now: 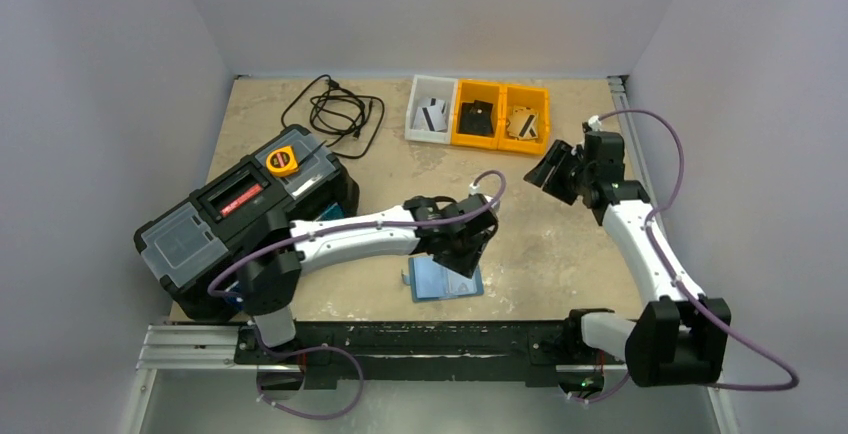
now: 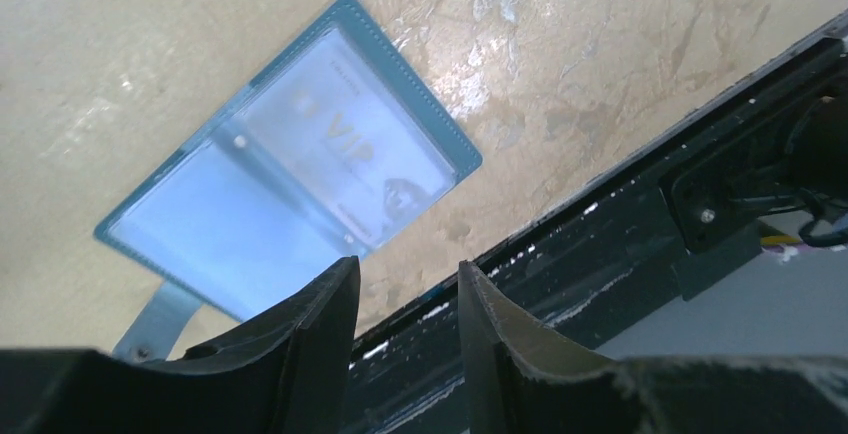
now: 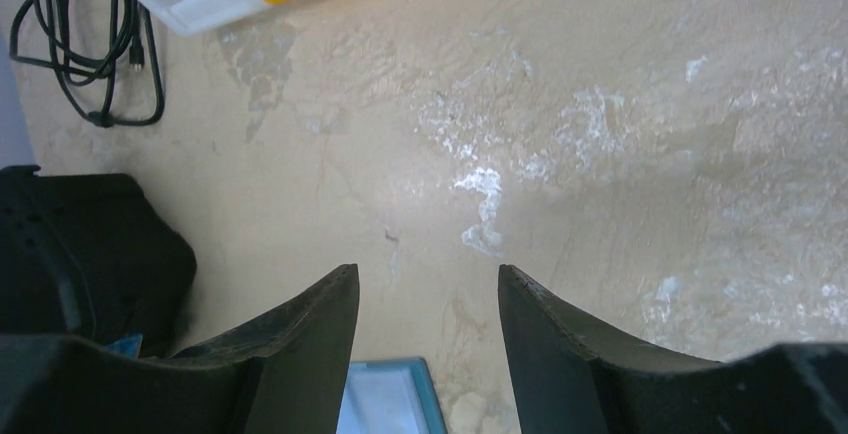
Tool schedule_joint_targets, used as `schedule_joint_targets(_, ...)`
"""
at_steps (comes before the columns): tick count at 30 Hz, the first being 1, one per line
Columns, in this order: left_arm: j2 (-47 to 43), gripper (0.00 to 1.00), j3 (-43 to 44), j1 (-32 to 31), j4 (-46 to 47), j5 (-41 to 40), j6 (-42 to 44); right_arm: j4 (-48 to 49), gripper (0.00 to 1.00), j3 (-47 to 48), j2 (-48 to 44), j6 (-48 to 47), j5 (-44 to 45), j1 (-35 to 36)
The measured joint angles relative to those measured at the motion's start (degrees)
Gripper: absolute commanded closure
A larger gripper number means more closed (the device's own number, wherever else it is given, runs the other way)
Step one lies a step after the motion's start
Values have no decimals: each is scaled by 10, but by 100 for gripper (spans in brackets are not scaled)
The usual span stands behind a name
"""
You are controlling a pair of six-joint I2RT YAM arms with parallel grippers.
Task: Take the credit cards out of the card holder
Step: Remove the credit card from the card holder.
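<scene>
The card holder (image 2: 290, 174) lies open on the table (image 1: 540, 244) near its front edge, with a pale card (image 2: 345, 144) showing through its clear plastic. The left pincer (image 2: 405, 274) hangs over it, jaws apart and empty. The right pincer (image 3: 428, 279) (well off to the side) is apart and empty too. A pinch may catch plastic and card together, dragging the unpinned holder toward the edge.

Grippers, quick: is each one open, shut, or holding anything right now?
Left gripper: open, holding nothing; the card holder lies flat on the table beyond its fingers.
Right gripper: open, holding nothing.
</scene>
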Motion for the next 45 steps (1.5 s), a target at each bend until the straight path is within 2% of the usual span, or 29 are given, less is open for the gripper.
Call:
schedule_joint_targets(4, 71, 60, 34, -17, 0, -11, 4, -2, 47, -46, -55, 0, -8, 0)
schedule_joint_targets(9, 129, 60, 48, -25, -1, -26, 4, -4, 47, -89, -79, 1, -11, 0)
schedule_joint_targets(17, 162, 61, 53, -33, -5, -62, 3, -2, 48, -115, -80, 1, -24, 0)
schedule_joint_targets(21, 176, 67, 67, -41, -16, -84, 1, 2, 48, -126, -80, 1, -28, 0)
schedule_joint_targets(26, 192, 81, 91, -48, -42, -108, -6, 4, 48, -134, -80, 1, -36, 0)
schedule_joint_targets(28, 195, 91, 95, -50, -46, -115, -11, 6, 48, -139, -80, 1, -37, 0)
schedule_joint_targets(31, 195, 100, 95, -50, -48, -121, -16, 7, 48, -146, -80, 1, -37, 0)
schedule_joint_targets(39, 169, 100, 59, -49, -28, -125, -17, 25, 51, -177, -83, 9, -52, 21)
schedule_joint_targets(45, 90, 100, -33, -36, 23, -110, -27, 48, 57, -206, -83, 38, -54, 101)
